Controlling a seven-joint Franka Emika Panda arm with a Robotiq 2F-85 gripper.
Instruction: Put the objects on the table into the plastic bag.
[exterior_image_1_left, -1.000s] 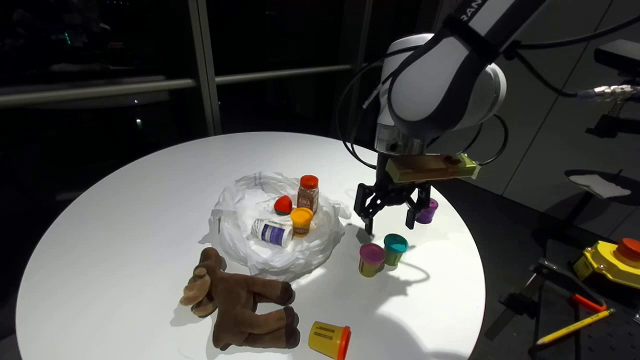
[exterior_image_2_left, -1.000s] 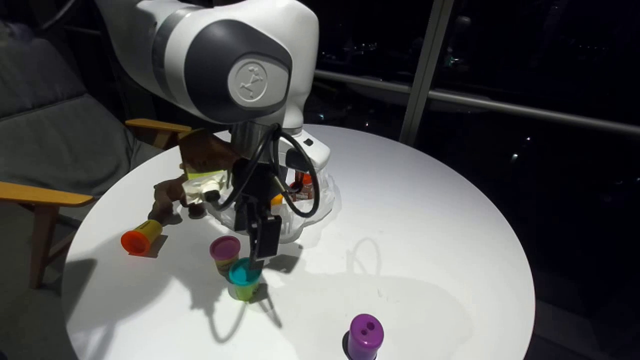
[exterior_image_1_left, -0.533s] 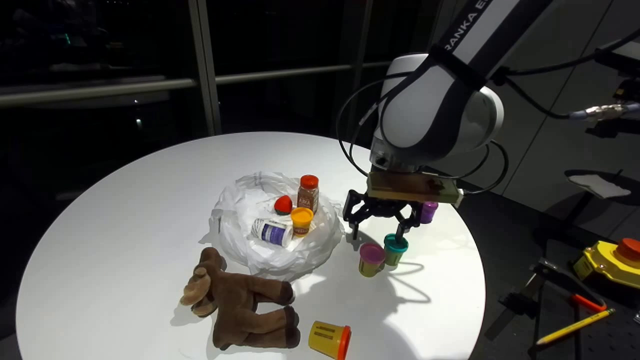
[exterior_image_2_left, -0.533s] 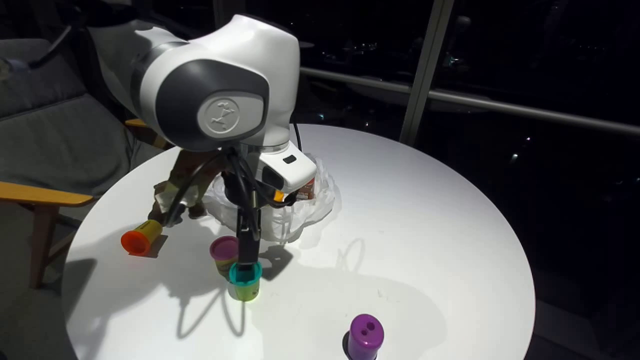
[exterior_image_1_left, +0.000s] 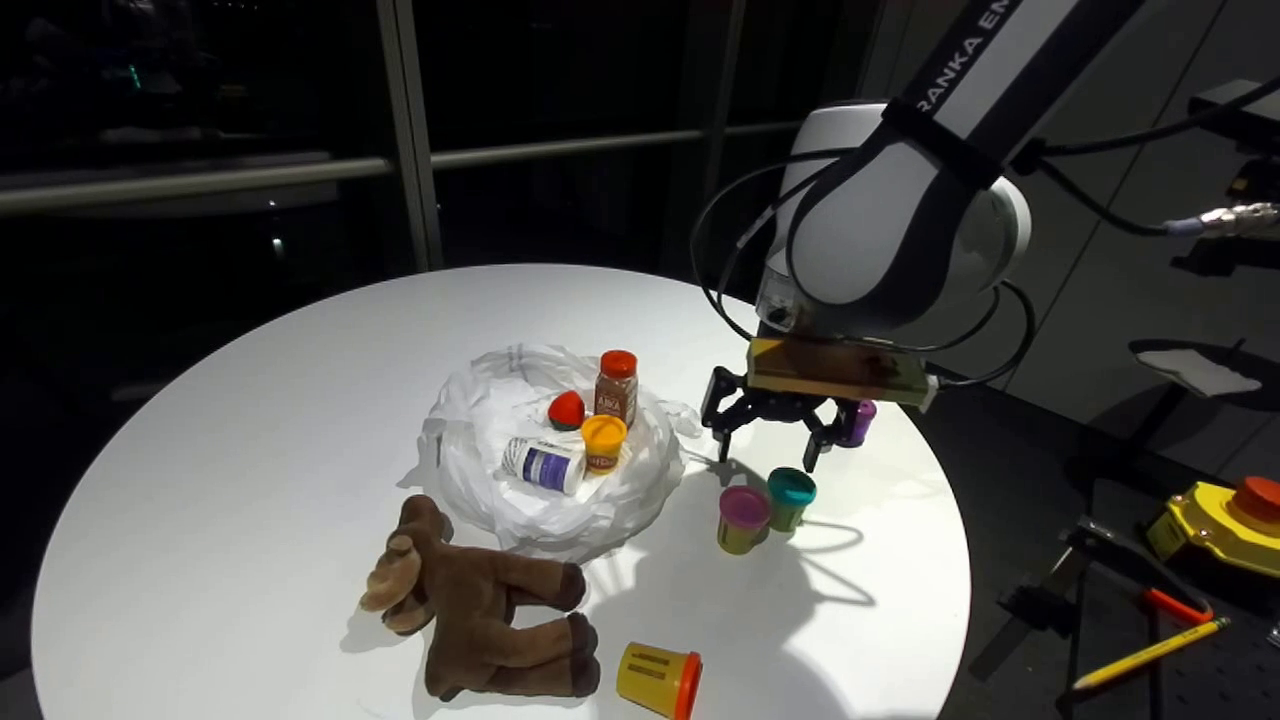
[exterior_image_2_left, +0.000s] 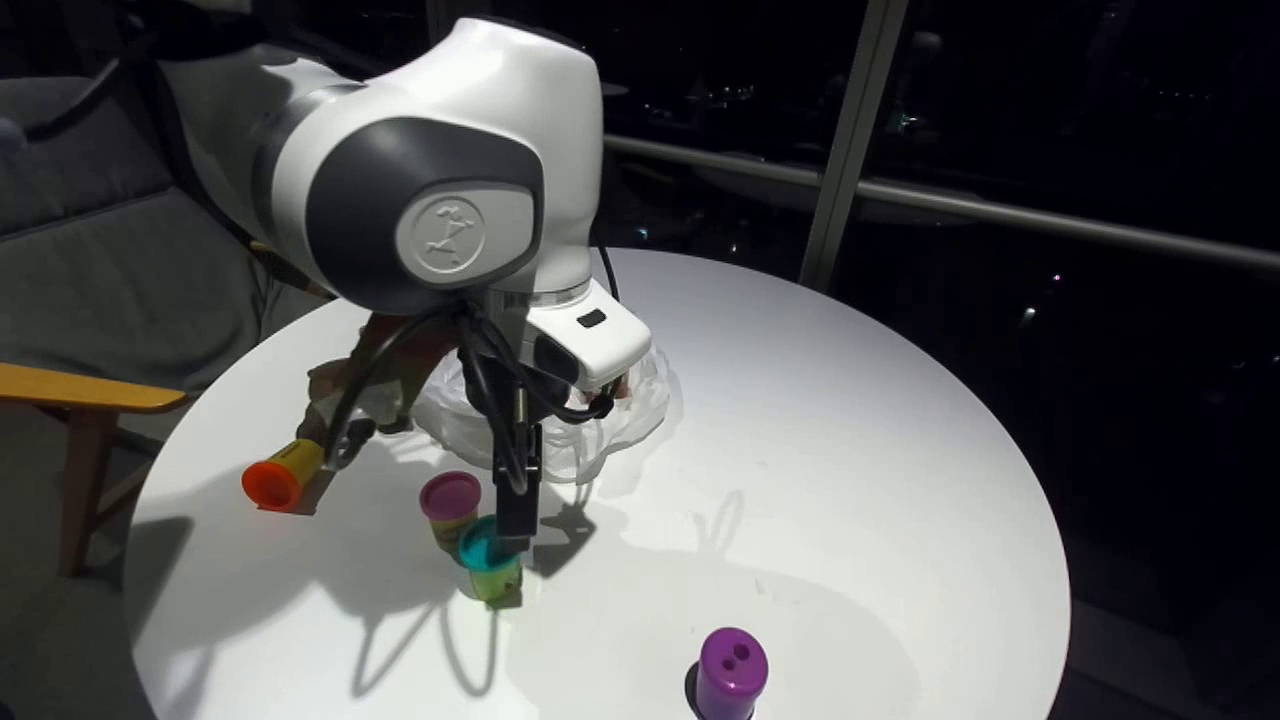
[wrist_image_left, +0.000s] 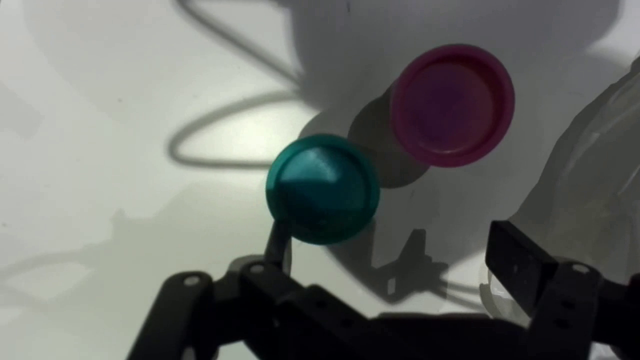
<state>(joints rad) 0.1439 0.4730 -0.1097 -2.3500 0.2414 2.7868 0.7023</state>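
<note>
The empty hand (exterior_image_1_left: 767, 453) hung, jaws wide, near the teal-lidded tub (exterior_image_1_left: 790, 499), and in an exterior view the white bottle (exterior_image_1_left: 546, 466) showed inside the plastic bag (exterior_image_1_left: 570, 527) (which the wrist view cropped).

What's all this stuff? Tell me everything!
Table: 1, white, middle
Plastic bag: 1, whitish, on table
Jar: 1, brown and red, in bag
Small thing: 1, red, in bag
Upright tub: 1, orange, in bag
Bottle: 1, white and purple, in bag
Plush animal: 1, brown, beside bag
Tipped tub: 1, yellow and orange, on table
Pink tub: 1, pink and yellow, on table
Teal tub: 1, teal and green, beside pink tub
Cylinder: 1, purple, near table edge
Chair: 1, grey, beside table
Pencil: 1, yellow, off table
Button box: 1, yellow and red, off table
Other gear: uncounted, dark, off table
Arm: 1, white and black, above table
Gripper: 1, black, open above table
</note>
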